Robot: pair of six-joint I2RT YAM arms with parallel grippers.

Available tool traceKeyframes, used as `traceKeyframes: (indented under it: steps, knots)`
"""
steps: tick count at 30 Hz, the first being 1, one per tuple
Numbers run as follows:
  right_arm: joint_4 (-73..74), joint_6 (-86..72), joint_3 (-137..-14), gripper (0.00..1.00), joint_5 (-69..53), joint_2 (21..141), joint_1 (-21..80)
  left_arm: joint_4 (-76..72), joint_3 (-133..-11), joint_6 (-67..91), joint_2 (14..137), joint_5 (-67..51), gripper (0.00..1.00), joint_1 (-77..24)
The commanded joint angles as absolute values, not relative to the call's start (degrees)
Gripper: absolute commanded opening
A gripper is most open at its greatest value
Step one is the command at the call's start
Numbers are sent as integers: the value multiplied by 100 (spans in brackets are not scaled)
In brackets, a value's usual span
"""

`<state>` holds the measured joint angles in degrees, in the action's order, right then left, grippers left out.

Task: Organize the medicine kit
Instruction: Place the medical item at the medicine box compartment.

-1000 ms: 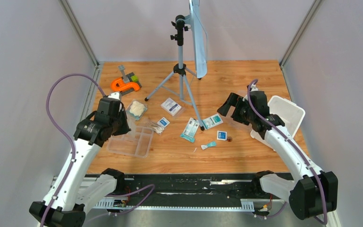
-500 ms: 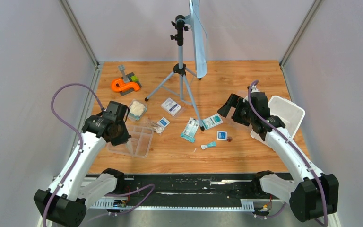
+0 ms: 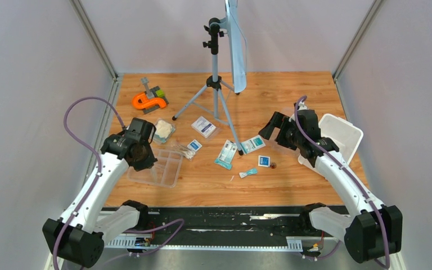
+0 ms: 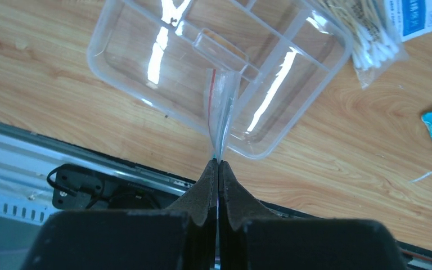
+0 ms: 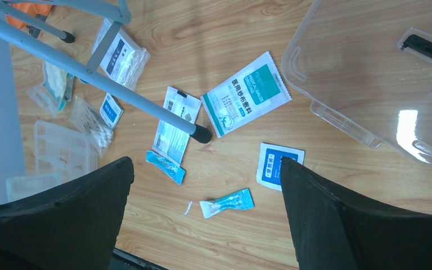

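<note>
My left gripper (image 4: 218, 163) is shut on a small clear zip bag (image 4: 220, 101) with a red line, held over the near edge of the clear divided tray (image 4: 129, 50). In the top view this gripper (image 3: 146, 158) is above the tray (image 3: 166, 171). My right gripper (image 5: 205, 163) is open and empty above loose packets: a teal-white packet (image 5: 246, 101), a blue square packet (image 5: 280, 167), a small teal sachet (image 5: 228, 202) and a long packet (image 5: 174, 132). The clear lid (image 5: 360, 79) with its black handle (image 5: 430, 48) lies to its right. The white tub (image 3: 340, 135) stands behind the right arm.
A tripod (image 3: 216, 84) stands mid-table, one leg reaching among the packets. The orange-and-grey tool (image 3: 149, 100) is at the back left. A gauze bag (image 3: 162, 130), a cotton swab bag (image 4: 365, 39) and a boxed packet (image 3: 204, 126) lie near the tray.
My left arm has moved lower and nearer, bringing the pinched bag over the tray. The right arm has not moved.
</note>
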<state>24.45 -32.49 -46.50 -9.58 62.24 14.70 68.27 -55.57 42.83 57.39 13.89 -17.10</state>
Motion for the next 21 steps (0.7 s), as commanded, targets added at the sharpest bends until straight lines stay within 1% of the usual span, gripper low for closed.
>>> traceKeyframes:
  steps: [1, 6, 9, 13, 18, 21]
  knots:
    - [2157, -3156, -4699, 100, -998, 6302, 1489, 6337, -5704, 3779, 5653, 976, 0, -1677]
    - [2144, -3158, -4724, 100, -1008, 6344, 1491, 6244, -5759, 3557, 5690, 781, 0, -1674]
    - [2137, -3147, -4729, 100, -1006, 6362, 1486, 6369, -5784, 3531, 5793, 1073, 0, -1679]
    - [2130, -3131, -4745, 100, -1003, 6385, 1491, 6637, -5950, 3477, 6417, 1352, 0, -1679]
    - [2133, -3130, -4723, 100, -980, 6328, 1488, 6476, -6067, 3198, 6513, 1114, 0, -1674]
    - [2129, -3142, -4694, 100, -946, 6294, 1486, 6341, -6128, 3056, 6350, 659, 0, -1679]
